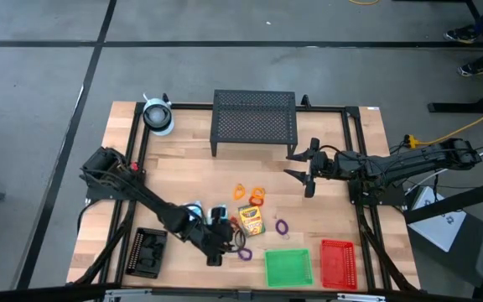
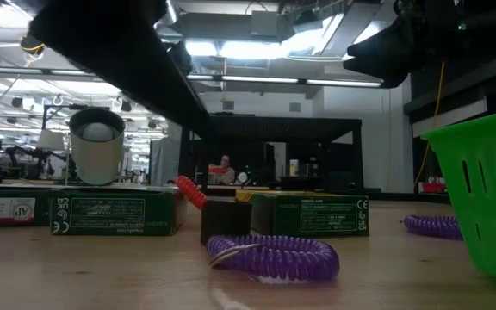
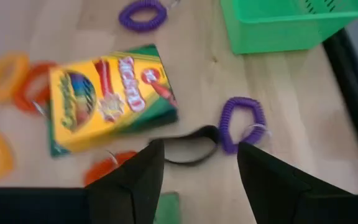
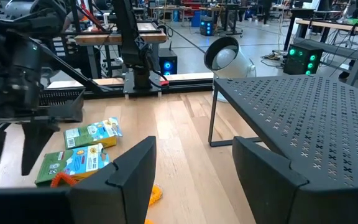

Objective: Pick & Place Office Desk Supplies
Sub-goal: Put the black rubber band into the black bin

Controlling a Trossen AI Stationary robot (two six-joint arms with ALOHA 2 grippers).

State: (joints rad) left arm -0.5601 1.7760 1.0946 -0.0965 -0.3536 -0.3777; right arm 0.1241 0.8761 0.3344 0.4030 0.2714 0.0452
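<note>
My left gripper (image 1: pixel 221 242) hovers open near the table's near edge, left of the green tray (image 1: pixel 288 267). In its wrist view (image 3: pixel 197 171) its fingers stand on either side of a small black loop (image 3: pixel 191 151), beside a purple loop (image 3: pixel 241 123) and the yellow-green crayon box (image 3: pixel 110 99). Green-white card boxes (image 1: pixel 198 210) lie flat by the gripper. Orange loops (image 1: pixel 257 196) and another purple loop (image 1: pixel 282 226) lie mid-table. My right gripper (image 1: pixel 296 165) is open and empty, raised near the mesh stand.
The black mesh stand (image 1: pixel 255 117) stands at the far middle, with the whitish lamp (image 1: pixel 158 116) at the far left. The red tray (image 1: pixel 338 262) sits right of the green tray, and the black tray (image 1: pixel 149 252) at the near left. Bare wood lies mid-table.
</note>
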